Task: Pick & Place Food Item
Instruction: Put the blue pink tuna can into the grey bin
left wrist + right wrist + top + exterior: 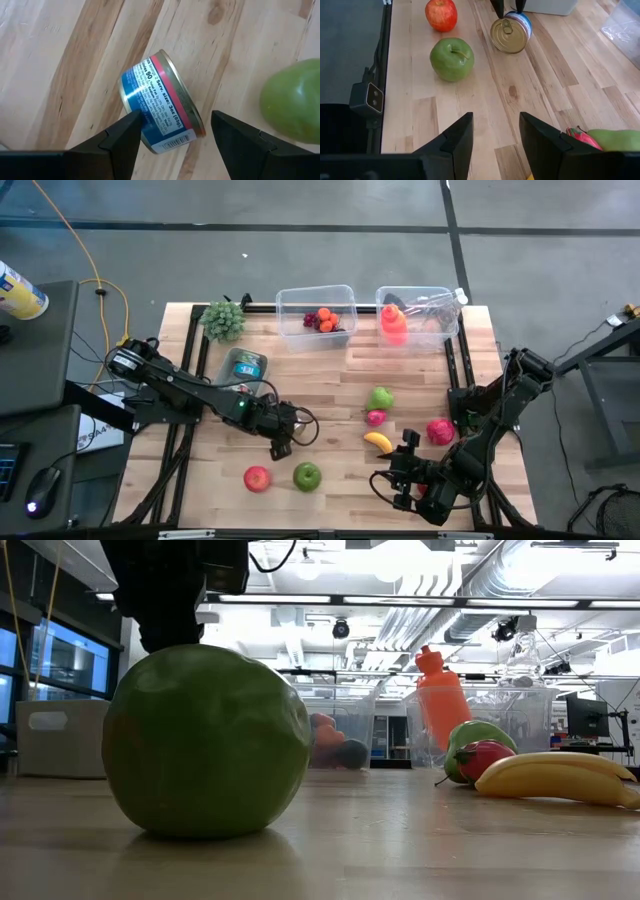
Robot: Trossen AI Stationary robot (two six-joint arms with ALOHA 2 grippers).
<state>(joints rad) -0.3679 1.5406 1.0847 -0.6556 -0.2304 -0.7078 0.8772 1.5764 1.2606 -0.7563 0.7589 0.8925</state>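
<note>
The left gripper (172, 132) hangs with fingers apart over the tin (159, 100), lying on its side beside the green apple (452, 59); next it must drop and close. The right gripper (495, 135) waits, parted

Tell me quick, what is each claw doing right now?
Left gripper: open, fingers either side of the tin can lying on its side, not gripping.
Right gripper: open, holding nothing.

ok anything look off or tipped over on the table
Yes: the small tin can lies on its side on the wood, lid facing sideways, beside the green apple. The left gripper hovers open over it.
</note>
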